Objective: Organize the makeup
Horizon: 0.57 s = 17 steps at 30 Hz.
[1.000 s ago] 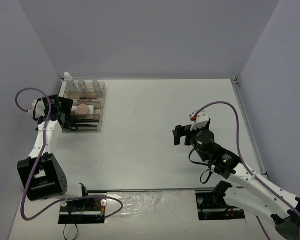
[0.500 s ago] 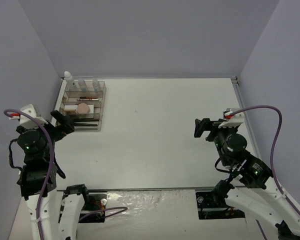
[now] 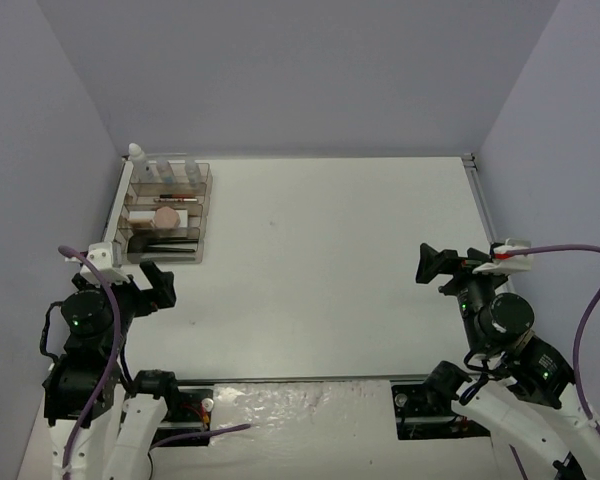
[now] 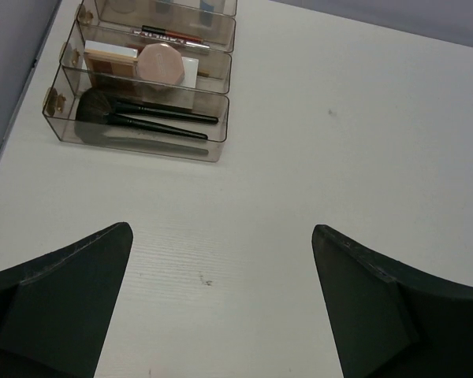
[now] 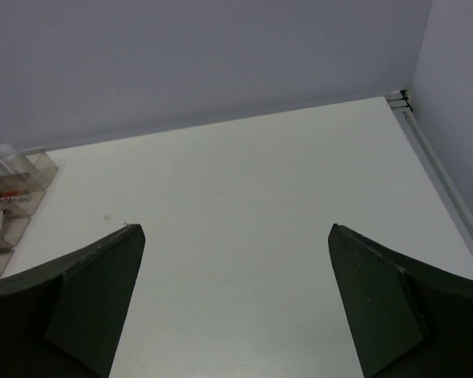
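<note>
Filling the tray (image 4: pixel 142 146), makeup (image 4: pixel 159 63) lies ahead of the left pincer (image 4: pixel 221 228).

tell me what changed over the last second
The left gripper pulled back from the organizer toward its base; the right gripper withdrew rightward, nearer its own base. Both are open and empty. The organizer and the makeup in it stayed put.

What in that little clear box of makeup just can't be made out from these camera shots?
Left wrist view: the back row of the organizer is cut off by the top edge, so its bottles barely show.
Top view: the bottles' labels and the lip tubes are too small to read or count.
Right wrist view: only a corner of the organizer shows; the left edge cuts off the rest.
</note>
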Tool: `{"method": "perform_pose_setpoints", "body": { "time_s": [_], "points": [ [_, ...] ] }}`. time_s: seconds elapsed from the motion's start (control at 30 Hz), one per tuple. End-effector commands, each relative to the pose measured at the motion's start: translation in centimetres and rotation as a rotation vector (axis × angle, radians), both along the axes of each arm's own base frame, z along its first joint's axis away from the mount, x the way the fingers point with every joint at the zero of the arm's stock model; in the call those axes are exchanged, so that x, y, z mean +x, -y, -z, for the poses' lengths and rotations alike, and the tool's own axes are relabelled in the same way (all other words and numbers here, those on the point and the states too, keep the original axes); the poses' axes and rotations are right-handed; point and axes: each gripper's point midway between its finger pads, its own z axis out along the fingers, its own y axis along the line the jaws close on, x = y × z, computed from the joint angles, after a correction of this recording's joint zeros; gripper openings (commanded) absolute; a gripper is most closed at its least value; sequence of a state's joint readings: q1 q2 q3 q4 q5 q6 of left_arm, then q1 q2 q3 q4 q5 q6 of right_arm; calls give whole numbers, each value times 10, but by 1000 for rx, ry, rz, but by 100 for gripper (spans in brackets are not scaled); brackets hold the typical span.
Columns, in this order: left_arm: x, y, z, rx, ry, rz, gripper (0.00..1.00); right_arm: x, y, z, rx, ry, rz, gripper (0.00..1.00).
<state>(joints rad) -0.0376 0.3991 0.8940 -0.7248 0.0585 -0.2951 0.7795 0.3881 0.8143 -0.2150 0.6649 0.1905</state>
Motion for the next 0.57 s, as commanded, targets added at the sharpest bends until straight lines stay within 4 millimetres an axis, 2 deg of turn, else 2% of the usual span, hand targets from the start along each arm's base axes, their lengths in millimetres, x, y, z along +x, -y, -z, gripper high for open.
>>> {"method": "perform_pose_setpoints", "body": {
  "time_s": [0.0, 0.17, 0.53],
  "points": [
    [4, -1, 2, -8, 35, -20, 97, -1, 8, -13, 21, 34, 44, 100],
    [7, 1, 12, -9, 23, -11, 97, -1, 8, -12, 24, 34, 42, 100],
    [7, -6, 13, -1, 18, -48, 97, 0, 6, -11, 17, 26, 41, 100]
  ]
}}
